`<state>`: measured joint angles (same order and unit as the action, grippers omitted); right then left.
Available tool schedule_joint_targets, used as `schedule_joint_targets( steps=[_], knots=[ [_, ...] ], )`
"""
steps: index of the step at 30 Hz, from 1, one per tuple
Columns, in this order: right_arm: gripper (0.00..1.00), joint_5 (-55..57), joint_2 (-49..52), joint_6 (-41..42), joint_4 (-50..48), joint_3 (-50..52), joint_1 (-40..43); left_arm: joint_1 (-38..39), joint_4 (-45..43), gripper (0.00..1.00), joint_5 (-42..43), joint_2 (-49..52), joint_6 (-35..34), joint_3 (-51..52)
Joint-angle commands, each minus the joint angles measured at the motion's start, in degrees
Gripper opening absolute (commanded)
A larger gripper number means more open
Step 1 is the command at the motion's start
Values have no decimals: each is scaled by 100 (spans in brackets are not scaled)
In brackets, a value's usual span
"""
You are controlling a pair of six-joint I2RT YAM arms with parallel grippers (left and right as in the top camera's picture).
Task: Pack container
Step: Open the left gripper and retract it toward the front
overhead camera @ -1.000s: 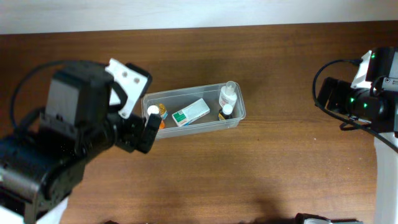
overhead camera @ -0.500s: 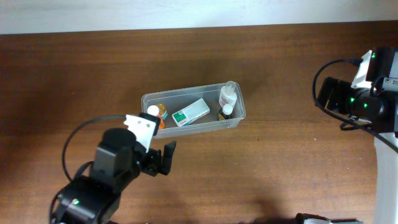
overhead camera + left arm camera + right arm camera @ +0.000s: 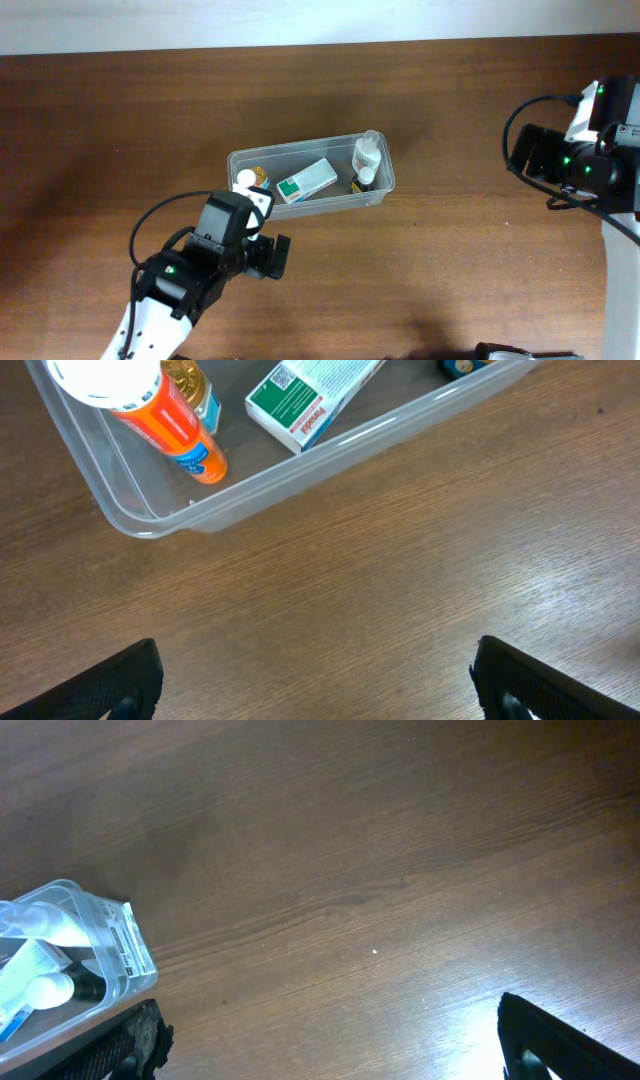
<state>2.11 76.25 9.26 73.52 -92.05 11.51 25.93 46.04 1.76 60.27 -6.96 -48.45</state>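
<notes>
The container [image 3: 300,152] is a clear tub in the middle of the table. In it are an orange bottle [image 3: 249,181] with a white cap at the left end, a green and white box [image 3: 306,181] in the middle, and a clear bottle [image 3: 367,152] beside a small dark bottle [image 3: 364,179] at the right end. My left gripper [image 3: 269,228] is open over bare table just in front of the tub's left corner. The left wrist view shows the container [image 3: 330,445], the orange bottle [image 3: 165,415] and the box [image 3: 310,390] beyond my left gripper [image 3: 320,690]. My right gripper [image 3: 528,152] is open at the far right.
The brown wooden table [image 3: 450,260] runs to a pale wall at the back. In the right wrist view the container's right end [image 3: 100,945] sits at the left edge, well apart from my right gripper [image 3: 330,1040]. Cables loop round both arms.
My left arm has come down toward the table in front of the tub's left end, its gripper staying open. The right arm and the tub's contents have not moved.
</notes>
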Motion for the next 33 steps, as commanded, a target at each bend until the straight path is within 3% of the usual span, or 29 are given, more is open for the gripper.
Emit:
schedule_joint_targets(
  steps=[1, 6, 11, 15, 26, 33],
  knots=[
    [98, -11, 4, 70, 2, -85, 37, 17, 4, 99, 79, 31, 39, 11],
    [98, -11, 4, 70, 2, -85, 37, 17, -155, 99, -306, 31, 168, 9],
    [98, -11, 4, 70, 2, -85, 37, -4, -920, 99, -304, -188, 1235, 31],
    [98, -11, 4, 70, 2, -85, 37, -184, -1399, 99, -302, -780, 1652, 201],
    [98, -11, 4, 70, 2, -85, 37, -1731, -3154, 99, 640, -3167, 1698, 2094],
    [98, -11, 4, 70, 2, -85, 37, -2076, -3963, 99, 772, -4358, 1696, 3303]
  ],
)
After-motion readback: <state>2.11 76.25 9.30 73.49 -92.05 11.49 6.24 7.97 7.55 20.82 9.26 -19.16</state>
